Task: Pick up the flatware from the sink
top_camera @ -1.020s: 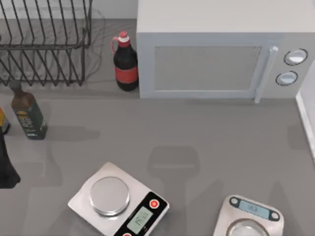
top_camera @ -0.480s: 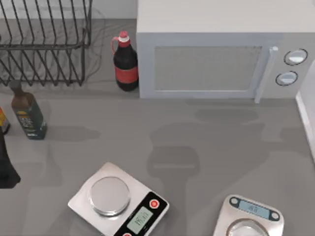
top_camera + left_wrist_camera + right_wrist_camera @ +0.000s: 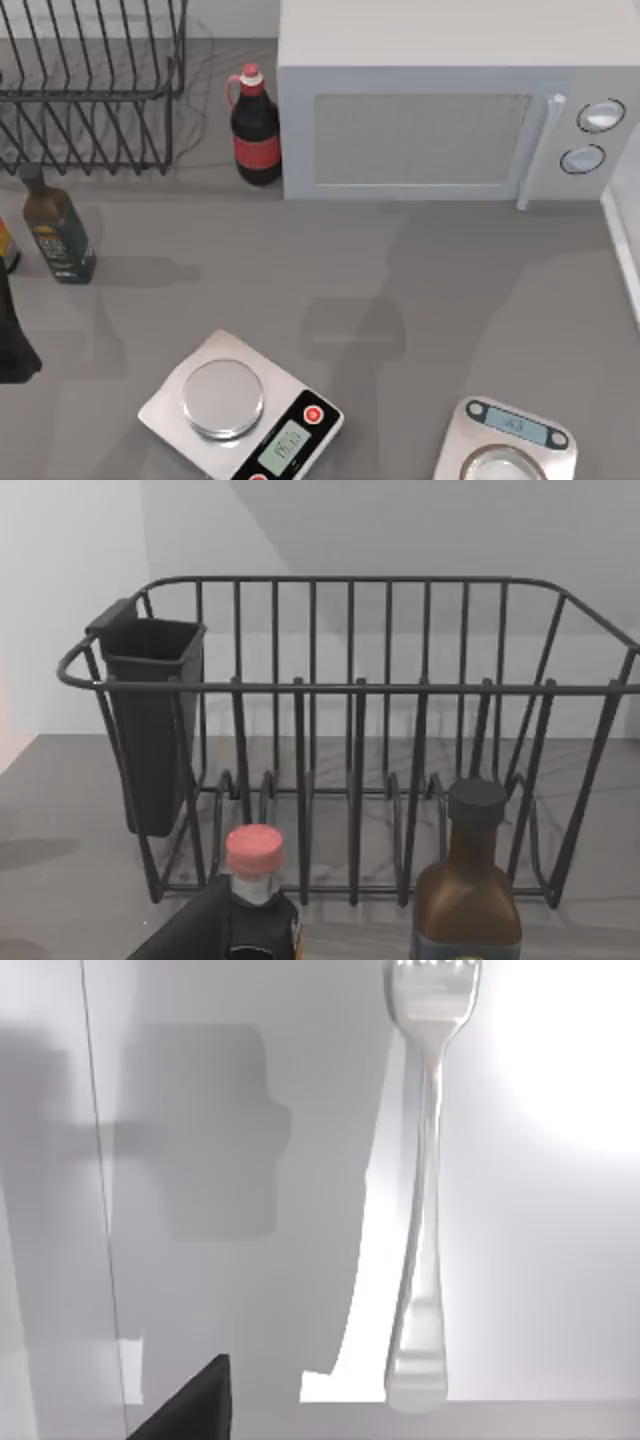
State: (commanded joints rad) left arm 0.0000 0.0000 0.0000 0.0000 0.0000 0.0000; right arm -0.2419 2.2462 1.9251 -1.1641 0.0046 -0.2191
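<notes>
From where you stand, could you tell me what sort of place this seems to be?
Most likely a kitchen counter beside a sink. A microwave stands at the back next to a wire dish rack, two kitchen scales sit near the front, and a fork lies on a pale surface under the right wrist camera.

No readable text here: the scale displays (image 3: 284, 443) show blurred digits, and the bottle labels (image 3: 60, 245) can't be made out.

A plain grey surface (image 3: 300, 270) runs back to a pale wall (image 3: 70, 600) (soft shadows lie across its middle), with a white edge (image 3: 622, 250) at the right.
</notes>
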